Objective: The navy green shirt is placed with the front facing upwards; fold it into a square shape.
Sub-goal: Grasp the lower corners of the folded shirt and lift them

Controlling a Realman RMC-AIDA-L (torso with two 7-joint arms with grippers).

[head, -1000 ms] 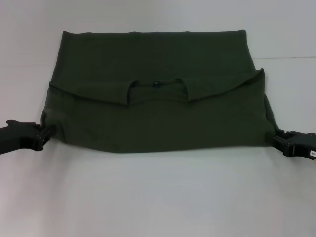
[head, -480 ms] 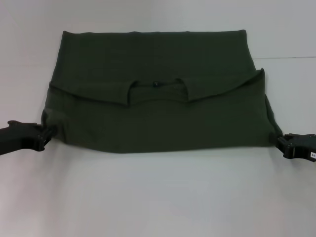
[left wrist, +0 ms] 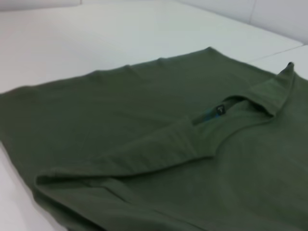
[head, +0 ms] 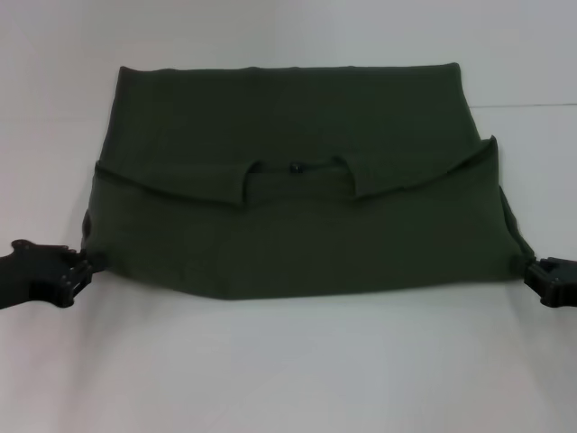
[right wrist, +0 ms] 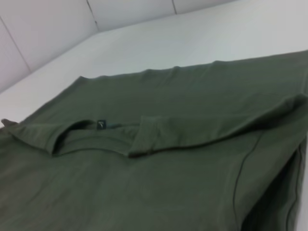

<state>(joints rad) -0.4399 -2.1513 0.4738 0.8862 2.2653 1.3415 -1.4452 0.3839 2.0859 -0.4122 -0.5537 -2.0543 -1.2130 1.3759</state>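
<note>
A: What's at the left edge?

B: The left gripper (head: 79,273), low on the white table (head: 288,370), its tips pinched onto the near-left corner of the navy green shirt (head: 297,171).

A: And the shirt itself?

B: It lies across the middle of the table, folded over on itself. The neck opening with its small label (head: 295,167) shows along the fold line, and 2 flaps of collar edge sit on either side of it.

A: The right side?

B: The right gripper (head: 534,272) sits at the shirt's near-right corner, touching the cloth. It is clamped on the corner.
</note>
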